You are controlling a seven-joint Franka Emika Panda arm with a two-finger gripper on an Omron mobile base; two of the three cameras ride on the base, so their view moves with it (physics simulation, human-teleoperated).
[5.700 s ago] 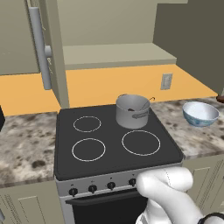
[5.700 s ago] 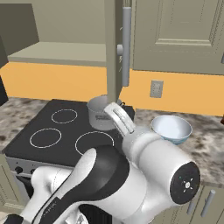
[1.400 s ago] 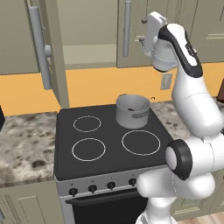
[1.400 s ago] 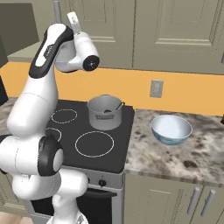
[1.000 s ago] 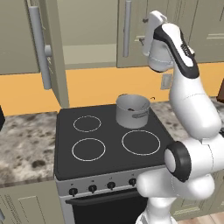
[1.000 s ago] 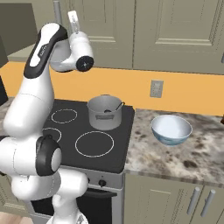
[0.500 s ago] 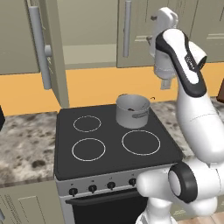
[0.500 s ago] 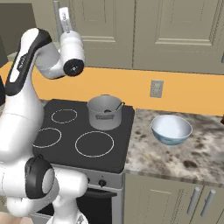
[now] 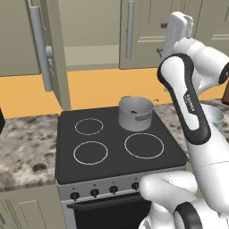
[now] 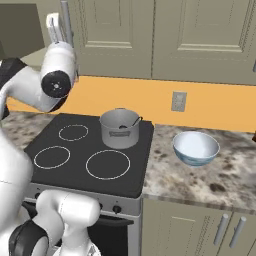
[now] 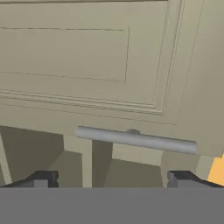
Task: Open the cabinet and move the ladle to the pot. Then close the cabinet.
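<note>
The gripper [image 11: 109, 178] is wide open and holds nothing — it faces a silver handle [image 11: 135, 139] on the cabinet [image 9: 147, 36], upper right of the left base view. The ladle [image 10: 134, 121] sits in the pot [image 10: 119, 128], mid-frame on the stove [image 9: 114, 154].

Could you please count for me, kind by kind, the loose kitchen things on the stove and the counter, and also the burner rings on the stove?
pot: 1
ladle, resting in the pot: 1
bowl: 1
burner rings: 4
Total: 7
</note>
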